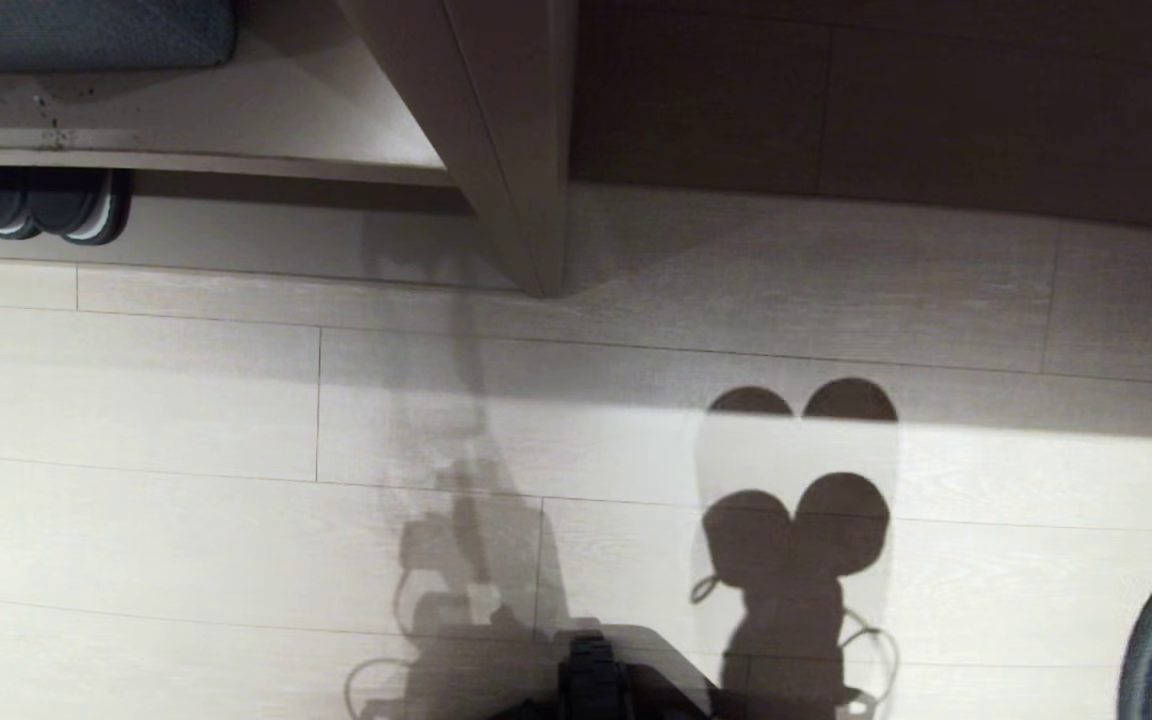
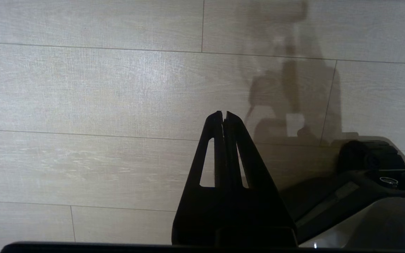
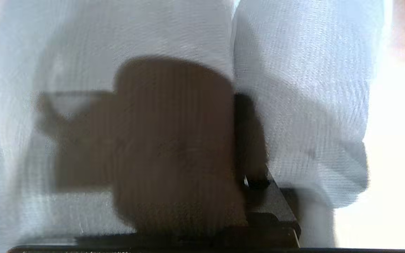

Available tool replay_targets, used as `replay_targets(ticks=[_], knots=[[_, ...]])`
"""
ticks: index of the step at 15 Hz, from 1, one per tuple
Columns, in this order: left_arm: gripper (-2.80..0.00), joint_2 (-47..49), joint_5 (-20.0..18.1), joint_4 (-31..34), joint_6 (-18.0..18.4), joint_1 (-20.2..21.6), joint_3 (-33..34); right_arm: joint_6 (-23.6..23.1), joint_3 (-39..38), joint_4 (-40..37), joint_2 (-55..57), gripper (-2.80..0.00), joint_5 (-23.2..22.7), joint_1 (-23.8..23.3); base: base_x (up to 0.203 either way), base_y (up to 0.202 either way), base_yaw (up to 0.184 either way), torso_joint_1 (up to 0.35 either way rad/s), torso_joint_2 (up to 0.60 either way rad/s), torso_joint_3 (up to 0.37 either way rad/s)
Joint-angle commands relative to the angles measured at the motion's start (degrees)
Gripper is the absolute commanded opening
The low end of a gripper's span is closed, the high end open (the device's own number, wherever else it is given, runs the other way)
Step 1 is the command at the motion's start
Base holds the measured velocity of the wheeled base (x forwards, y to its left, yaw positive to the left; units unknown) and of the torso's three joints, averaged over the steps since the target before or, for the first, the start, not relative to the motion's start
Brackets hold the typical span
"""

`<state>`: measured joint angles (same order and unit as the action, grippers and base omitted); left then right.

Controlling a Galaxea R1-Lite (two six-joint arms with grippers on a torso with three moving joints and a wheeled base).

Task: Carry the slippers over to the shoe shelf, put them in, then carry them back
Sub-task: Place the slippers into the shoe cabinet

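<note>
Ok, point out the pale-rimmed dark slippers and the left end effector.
pale-rimmed dark slippers (image 1: 36, 200), head view, on their visible rounded ends.
left end effector (image 2: 224, 114), left wrist view, between its closed fingertips.

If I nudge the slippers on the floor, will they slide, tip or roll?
The slippers lie flat, side by side on smooth floor, so they would probably slide, not roll or tip. Being two separate pieces, they may drift apart. Their woven-looking surface suggests a soft, fairly grippy hold.
</note>
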<state>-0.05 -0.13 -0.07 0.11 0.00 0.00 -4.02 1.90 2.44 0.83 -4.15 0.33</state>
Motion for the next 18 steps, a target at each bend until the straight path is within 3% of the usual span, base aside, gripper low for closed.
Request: replay_targets(ticks=[1, 3, 12, 18], knots=[[-2.80, 0.05, -0.01, -0.01, 0.07, 0.00, 0.00, -0.09, -0.49, 0.07, -0.83, -2.80, 1.45, 0.02, 0.000, 0.000, 0.000, 0.000, 0.00, 0.000], [-2.80, 0.05, 0.03, -0.01, -0.01, 0.00, 0.00, -0.12, -1.95, -2.95, -0.75, -2.80, 4.45, 0.05, 0.000, 0.000, 0.000, 0.000, 0.00, 0.000], [-2.80, 0.05, 0.05, -0.01, -0.11, 0.00, 0.00, 0.60, -1.90, -2.44, -0.74, -2.80, 4.49, 0.02, 0.000, 0.000, 0.000, 0.001, 0.00, 0.006], [-2.80, 0.05, 0.05, -0.01, -0.11, 0.00, 0.00, 0.77, -1.90, -2.44, -0.74, -2.80, 4.57, 0.02, 0.000, 0.000, 0.000, 0.003, 0.00, 0.174]])
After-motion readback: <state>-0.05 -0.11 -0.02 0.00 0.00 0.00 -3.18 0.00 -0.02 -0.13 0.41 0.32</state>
